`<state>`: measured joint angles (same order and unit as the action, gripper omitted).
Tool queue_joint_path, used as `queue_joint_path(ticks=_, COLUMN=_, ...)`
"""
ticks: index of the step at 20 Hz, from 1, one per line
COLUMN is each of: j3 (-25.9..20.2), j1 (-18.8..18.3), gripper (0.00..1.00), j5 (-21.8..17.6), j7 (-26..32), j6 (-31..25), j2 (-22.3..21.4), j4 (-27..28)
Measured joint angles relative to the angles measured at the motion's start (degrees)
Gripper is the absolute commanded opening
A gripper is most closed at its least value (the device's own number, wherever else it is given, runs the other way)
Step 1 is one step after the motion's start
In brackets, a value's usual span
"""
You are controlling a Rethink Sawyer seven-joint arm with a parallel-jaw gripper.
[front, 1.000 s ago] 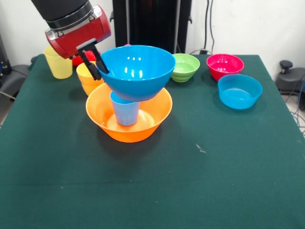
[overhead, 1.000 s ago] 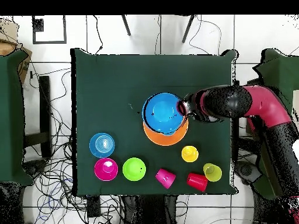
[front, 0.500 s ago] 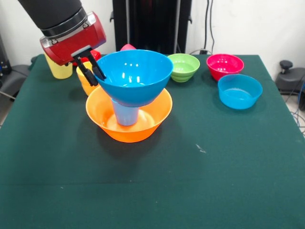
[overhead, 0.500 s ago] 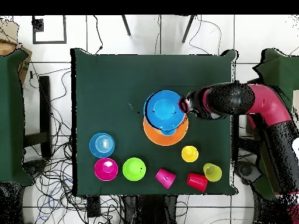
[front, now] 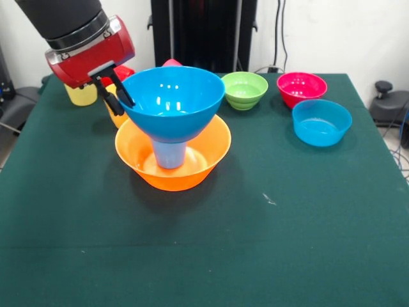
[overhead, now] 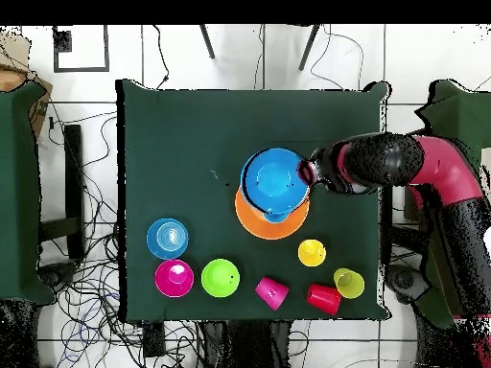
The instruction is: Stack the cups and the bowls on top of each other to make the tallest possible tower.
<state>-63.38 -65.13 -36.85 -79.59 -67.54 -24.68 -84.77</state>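
The large orange bowl (front: 211, 150) (overhead: 272, 225) stands mid-table with the light blue cup (front: 169, 154) upright inside it. Over that cup sits the large blue bowl (front: 174, 96) (overhead: 275, 182), off-centre towards the front camera. My gripper (front: 124, 105) (overhead: 309, 173) is shut on this bowl's rim, at its left side in the front view, one finger inside and one outside. Just behind the gripper, the orange cup (front: 117, 119) (overhead: 311, 252) is partly hidden. The small blue bowl (front: 321, 121) (overhead: 167, 238) stands apart at the front view's right.
Yellow cup (front: 83, 94) (overhead: 349, 283), red cup (front: 126, 71) (overhead: 324, 298) and pink cup (front: 171, 63) (overhead: 271, 291) line the far edge in the front view. Green bowl (front: 245, 89) (overhead: 220, 278) and magenta bowl (front: 301, 88) (overhead: 174, 278) stand at the far right.
My gripper has carried the large blue bowl to the left in the front view. The bowl now covers only part of the light blue cup's top; before, it was over it too, also off-centre.
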Motion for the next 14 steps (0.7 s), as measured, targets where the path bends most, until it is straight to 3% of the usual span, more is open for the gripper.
queue_joint_path(ticks=14, j3=0.4, j1=0.0, gripper=0.0, j5=-0.5, j7=1.9, j6=0.0, j2=0.0, j4=0.9)
